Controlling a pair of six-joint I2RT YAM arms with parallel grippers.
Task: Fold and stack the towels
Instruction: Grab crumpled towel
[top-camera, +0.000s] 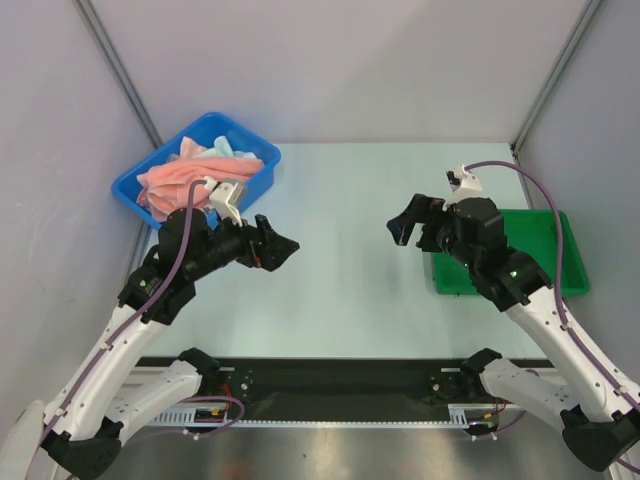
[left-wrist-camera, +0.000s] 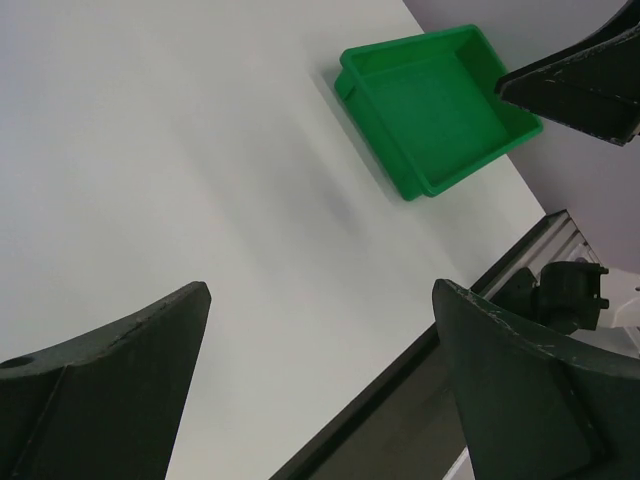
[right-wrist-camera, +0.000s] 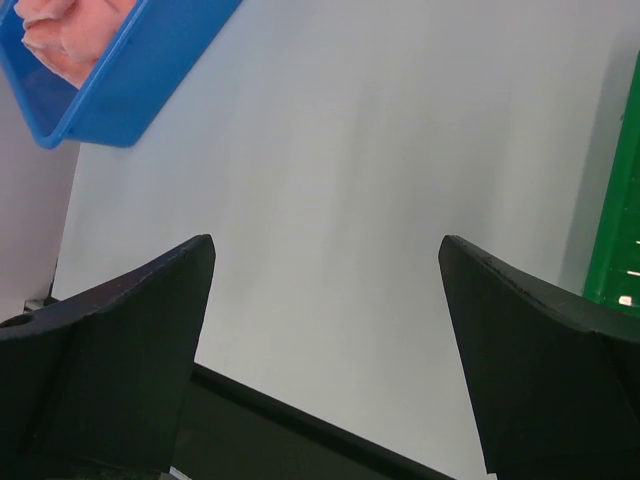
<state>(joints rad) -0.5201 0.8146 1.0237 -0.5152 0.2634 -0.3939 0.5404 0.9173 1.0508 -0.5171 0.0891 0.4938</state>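
While no towel is out on the table (top-camera: 340, 200) yet, I'd call this the very start: the step in hand is fetching the first one. The mid stretch of the table, btwn the two arms, is where the folding would likely go.

The green bin (top-camera: 540, 240) sits on the right, partly under the right arm. What shows of it holds nothing, & the left wrist view says the same.

The blue bin (top-camera: 248, 135) sits at the far left corner. The towels (top-camera: 185, 180) are all heaped in it, crumpled & unfolded, mostly salmon-pink w/ a pale bluish bit at the far side. How many there are, can't tell.

The left gripper (top-camera: 278, 240) hangs over the table just beside the blue bin, pointing toward the middle & away from the heap. Its jaws are spread wide w/ nothing btwn them. The right gripper (top-camera: 402, 225) hovers left of the green bin, jaws just as wide & holding nothing.

Next move, I reckon, falls to the left arm as it's nearest. It needs to swing back over the blue bin, drop onto the top of the heap & pinch one cloth only. Then lift it clear of the rim & lay it flat mid-table. The cloths look tangled, so a shallow pinch is prob safer than a deep one
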